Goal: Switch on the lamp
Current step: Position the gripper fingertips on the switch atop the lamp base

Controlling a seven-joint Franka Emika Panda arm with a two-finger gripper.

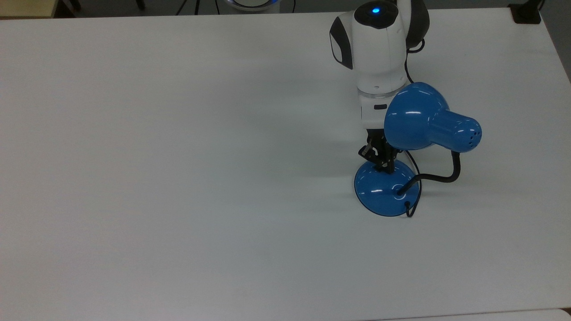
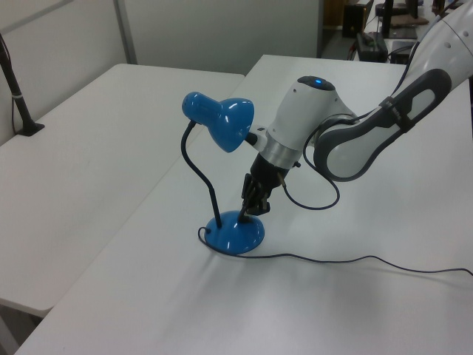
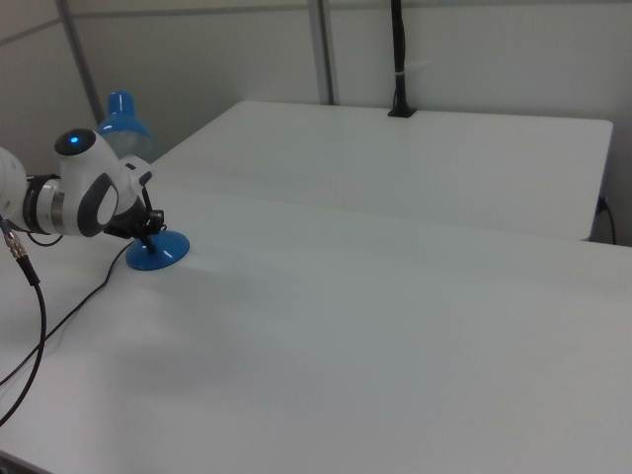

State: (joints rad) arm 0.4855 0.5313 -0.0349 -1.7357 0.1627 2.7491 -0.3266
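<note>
1. No readable text, label, brand, number or sign was found on the lamp, the arm or the table.

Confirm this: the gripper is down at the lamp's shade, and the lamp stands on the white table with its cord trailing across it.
Not quite. The gripper is down at the lamp's round base, not its shade, as the left view shows. The rest holds: the lamp stands on the white table with its cord trailing across it.
</note>
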